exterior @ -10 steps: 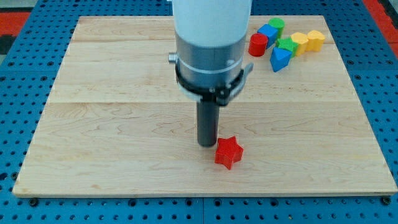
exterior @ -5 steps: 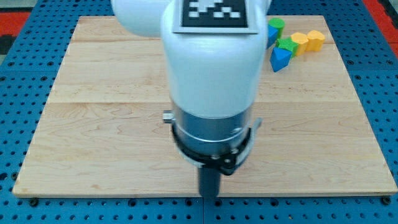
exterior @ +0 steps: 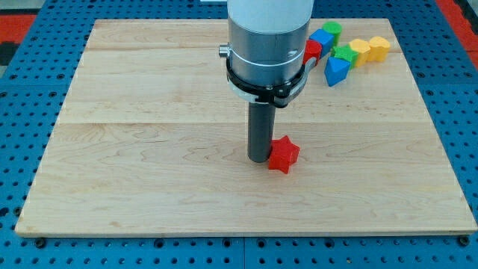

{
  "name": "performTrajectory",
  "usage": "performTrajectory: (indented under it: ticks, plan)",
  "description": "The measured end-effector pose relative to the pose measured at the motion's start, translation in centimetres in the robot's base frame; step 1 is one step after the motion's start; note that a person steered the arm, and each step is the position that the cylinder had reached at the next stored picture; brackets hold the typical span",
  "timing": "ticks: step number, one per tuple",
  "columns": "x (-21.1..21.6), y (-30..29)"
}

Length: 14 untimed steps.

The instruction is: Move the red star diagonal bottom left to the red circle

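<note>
The red star (exterior: 284,155) lies on the wooden board (exterior: 134,149), a little right of its middle. My tip (exterior: 259,158) stands on the board touching the star's left side. The red circle (exterior: 313,49) is at the view's top right, partly hidden behind the arm's grey body, with most of it showing.
A cluster at the top right holds a blue block (exterior: 323,37), a green block (exterior: 333,28), a green block (exterior: 343,54), a blue block (exterior: 336,71), a yellow block (exterior: 360,50) and a yellow block (exterior: 379,47).
The arm swung down to the board's bottom edge, then came back up. The star now lies slightly up and to the right of where it was, with the tip at its left.
</note>
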<state>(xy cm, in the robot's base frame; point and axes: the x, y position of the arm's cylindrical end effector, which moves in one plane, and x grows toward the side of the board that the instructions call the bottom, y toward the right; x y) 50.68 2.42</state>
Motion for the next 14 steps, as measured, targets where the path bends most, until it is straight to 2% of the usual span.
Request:
performTrajectory:
  ticks: [1, 3, 4, 5, 6, 7, 8, 9, 10, 11, 12, 13, 14]
  plan:
    - [-0.5, 0.0]
    - [8.7, -0.8]
    - [5.6, 2.7]
    - [0.6, 3.5]
    - [0.6, 2.9]
    - [-1.4, 2.8]
    - [-8.1, 2.8]
    - [-11.0, 2.8]
    - [-8.1, 2.8]
    - [-3.0, 4.9]
    - [-2.2, 11.1]
    - [-5.4, 11.2]
    - [-5.9, 10.7]
